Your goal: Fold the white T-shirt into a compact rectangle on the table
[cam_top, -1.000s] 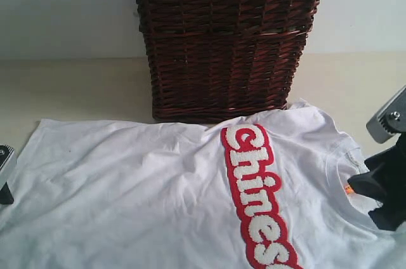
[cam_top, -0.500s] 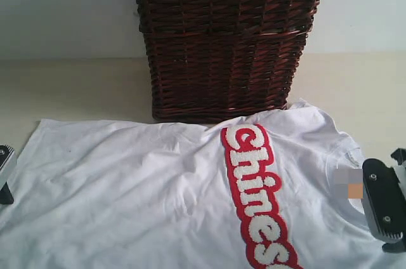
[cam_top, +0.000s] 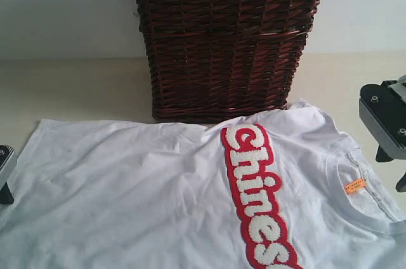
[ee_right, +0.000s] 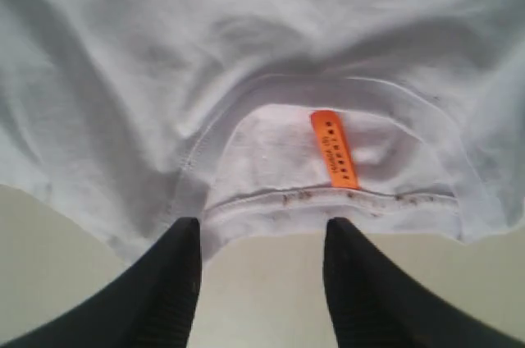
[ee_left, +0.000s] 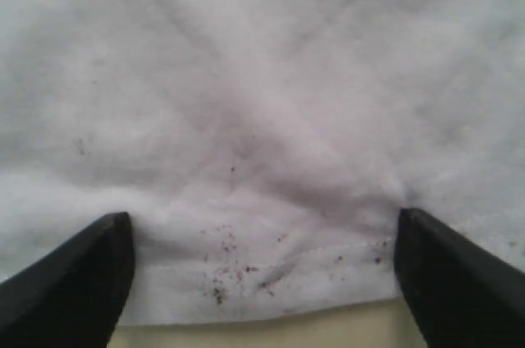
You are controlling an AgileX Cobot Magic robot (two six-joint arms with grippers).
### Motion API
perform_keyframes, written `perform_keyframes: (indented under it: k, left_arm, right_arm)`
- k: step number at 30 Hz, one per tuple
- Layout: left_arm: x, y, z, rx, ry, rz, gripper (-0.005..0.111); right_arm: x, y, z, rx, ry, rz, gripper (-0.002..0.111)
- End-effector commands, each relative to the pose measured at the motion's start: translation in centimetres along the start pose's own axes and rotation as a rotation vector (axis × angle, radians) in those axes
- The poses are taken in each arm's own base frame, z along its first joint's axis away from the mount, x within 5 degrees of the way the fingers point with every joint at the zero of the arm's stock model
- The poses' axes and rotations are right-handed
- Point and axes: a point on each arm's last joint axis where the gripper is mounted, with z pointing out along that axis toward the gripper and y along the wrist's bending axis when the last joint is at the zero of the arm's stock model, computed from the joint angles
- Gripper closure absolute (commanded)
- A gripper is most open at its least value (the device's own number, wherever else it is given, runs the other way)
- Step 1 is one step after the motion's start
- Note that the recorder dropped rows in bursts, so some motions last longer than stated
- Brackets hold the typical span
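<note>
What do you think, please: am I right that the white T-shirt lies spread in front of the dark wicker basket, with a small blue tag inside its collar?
Not quite: the tag inside the collar is orange, not blue, as the right wrist view shows plainly. The rest stands: the white T-shirt lies spread in front of the dark wicker basket.

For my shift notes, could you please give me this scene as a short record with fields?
T-shirt: spread out on the table, unfolded, lettering facing up
tag: orange, inside the collar
basket: dark wicker, behind the T-shirt
left gripper: open, at the hem, holding nothing
right gripper: open, just off the collar, holding nothing
</note>
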Motion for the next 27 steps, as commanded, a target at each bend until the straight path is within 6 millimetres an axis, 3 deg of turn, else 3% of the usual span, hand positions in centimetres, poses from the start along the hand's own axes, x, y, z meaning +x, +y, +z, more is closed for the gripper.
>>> perform_keyframes:
  k: [1, 6, 8, 11, 16, 27]
  left_arm:
    - [0.2, -0.2, 1.2, 0.021, 0.017, 0.025, 0.023]
    - [0.2, -0.2, 1.2, 0.021, 0.017, 0.025, 0.023]
    - [0.2, -0.2, 1.2, 0.021, 0.017, 0.025, 0.023]
    - [0.2, -0.2, 1.2, 0.021, 0.017, 0.025, 0.023]
    - [0.2, -0.2, 1.2, 0.021, 0.017, 0.025, 0.023]
    - [0.2, -0.2, 1.2, 0.021, 0.017, 0.025, 0.023]
  right_arm:
    - [-0.2, -1.2, 0.5, -0.007, -0.032, -0.032, 0.052]
    - [-0.8, -2.6, 1.4, 0.088, -0.115, 0.049, 0.029]
    - [-0.7, -3.5, 1.8, 0.153, -0.114, 0.079, 0.025]
    - [-0.3, -3.8, 2.9, 0.134, -0.083, 0.087, 0.024]
    - [0.5, -2.3, 5.4, -0.155, -0.019, 0.092, 0.024]
    - [1.5, -4.0, 8.0, -0.073, 0.016, 0.097, 0.024]
